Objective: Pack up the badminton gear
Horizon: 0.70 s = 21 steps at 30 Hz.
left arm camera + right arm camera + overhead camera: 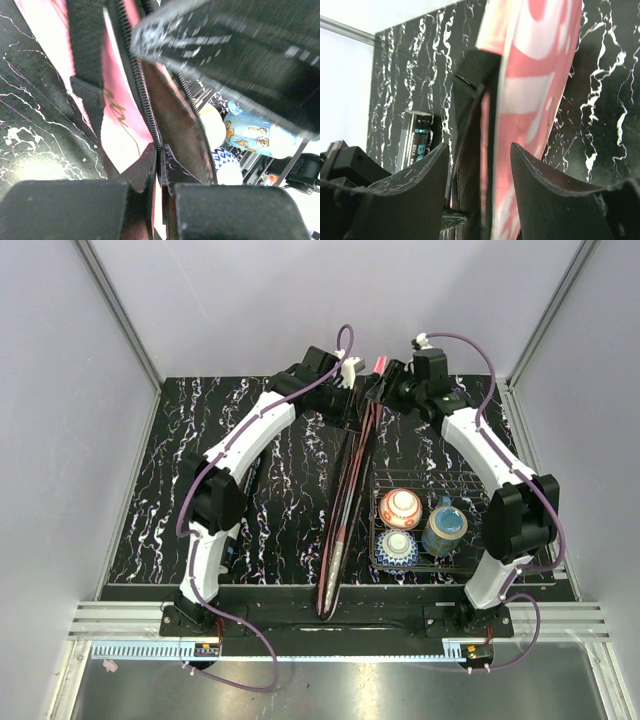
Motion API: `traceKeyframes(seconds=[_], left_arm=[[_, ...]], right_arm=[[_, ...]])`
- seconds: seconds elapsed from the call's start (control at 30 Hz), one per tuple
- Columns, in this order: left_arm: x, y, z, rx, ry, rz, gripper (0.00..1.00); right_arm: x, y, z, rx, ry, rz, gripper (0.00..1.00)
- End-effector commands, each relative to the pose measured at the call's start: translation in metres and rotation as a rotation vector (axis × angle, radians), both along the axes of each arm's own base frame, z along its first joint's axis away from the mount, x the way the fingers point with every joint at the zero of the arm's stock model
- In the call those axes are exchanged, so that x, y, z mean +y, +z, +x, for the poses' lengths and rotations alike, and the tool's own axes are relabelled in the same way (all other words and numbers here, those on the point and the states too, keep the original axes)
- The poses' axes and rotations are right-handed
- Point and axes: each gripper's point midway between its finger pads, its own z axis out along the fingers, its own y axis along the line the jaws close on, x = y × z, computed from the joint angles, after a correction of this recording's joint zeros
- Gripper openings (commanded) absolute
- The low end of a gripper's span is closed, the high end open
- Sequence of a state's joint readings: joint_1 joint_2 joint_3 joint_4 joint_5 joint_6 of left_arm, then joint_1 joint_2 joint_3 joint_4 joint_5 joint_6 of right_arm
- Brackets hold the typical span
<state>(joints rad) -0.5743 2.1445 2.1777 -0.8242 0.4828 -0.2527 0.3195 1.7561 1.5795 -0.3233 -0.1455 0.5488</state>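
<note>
The long pink and black racket cover (345, 510) lies down the middle of the table, its far end raised between both grippers. My left gripper (352, 395) is shut on the cover's zipper edge (150, 125), pinched between its tips (161, 150). My right gripper (387, 390) is open, and its fingers (480, 146) straddle the cover's pink side (530, 90) and black zipper edge without pressing it. A long black tube (417, 142) lies flat on the table to the left, beneath my left arm (245, 440).
A black wire basket (470, 485) at the right holds two patterned bowls (401, 508) (397, 548) and a blue cup (444, 527). The left wrist view shows them close beside the cover (250, 132). Metal rails run along the table's sides.
</note>
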Motion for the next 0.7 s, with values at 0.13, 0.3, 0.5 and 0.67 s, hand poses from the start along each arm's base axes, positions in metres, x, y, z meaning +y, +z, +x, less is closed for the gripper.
traceKeyframes(seconds=[0.13, 0.3, 0.5, 0.67], left_arm=[[-0.005, 0.053, 0.0, -0.119, 0.01, -0.09, 0.0], [-0.004, 0.048, 0.002, -0.119, 0.023, -0.074, 0.0], [-0.003, 0.042, 0.003, -0.112, 0.024, -0.063, 0.0], [-0.002, 0.042, 0.003, -0.108, 0.021, -0.065, 0.0]], right_arm=[[0.003, 0.086, 0.002, -0.191, 0.102, 0.113, 0.39], [-0.008, 0.081, 0.014, -0.179, 0.044, 0.08, 0.39], [-0.014, 0.069, 0.013, -0.156, 0.022, 0.058, 0.3], [-0.022, 0.061, 0.017, -0.148, 0.003, 0.039, 0.23]])
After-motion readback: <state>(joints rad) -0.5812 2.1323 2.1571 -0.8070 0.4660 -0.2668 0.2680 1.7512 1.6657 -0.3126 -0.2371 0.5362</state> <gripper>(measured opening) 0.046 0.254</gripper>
